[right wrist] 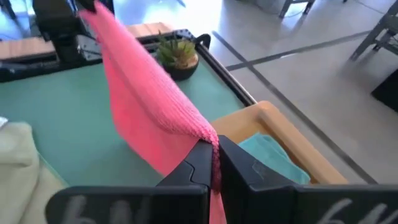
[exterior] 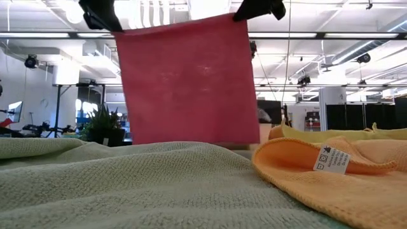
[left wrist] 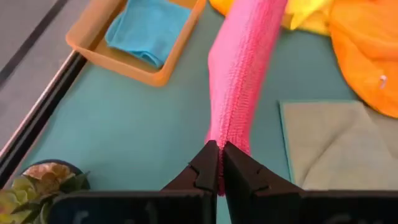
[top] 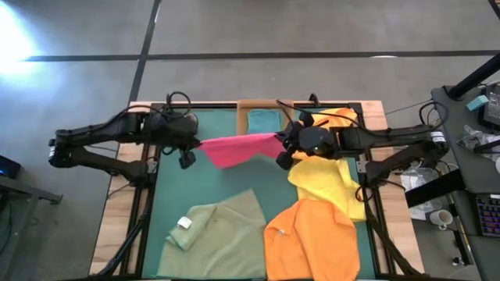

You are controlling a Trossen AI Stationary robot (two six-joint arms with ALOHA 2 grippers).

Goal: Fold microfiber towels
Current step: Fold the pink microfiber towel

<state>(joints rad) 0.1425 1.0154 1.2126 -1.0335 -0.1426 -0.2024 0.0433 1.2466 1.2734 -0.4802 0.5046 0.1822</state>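
A hot pink towel (top: 238,148) hangs spread between my two grippers above the green mat (top: 211,187). My left gripper (top: 195,143) is shut on its left top corner, my right gripper (top: 283,143) on its right top corner. In the low view the pink towel (exterior: 187,83) hangs as a flat square, its lower edge hidden behind the sage towel. A pale sage towel (top: 219,234) lies on the near mat, an orange towel (top: 312,238) and a yellow towel (top: 324,179) at the right. A teal towel (top: 266,119) lies in the tan tray (top: 244,104). My left gripper pinches the pink towel's top corner (left wrist: 219,146) between its two fingers; the cloth runs away from the fingers along its top edge toward the other arm. The towel hangs below. My right gripper pinches the opposite top corner (right wrist: 211,138) between its two fingers. The top edge runs nearly straight between both grippers.
A small potted plant (right wrist: 177,55) stands at the mat's far left corner. The tray sits at the far edge, between the arms. The orange and yellow towels cover the mat's right side; the sage towel covers the near left. Bare mat lies under the pink towel.
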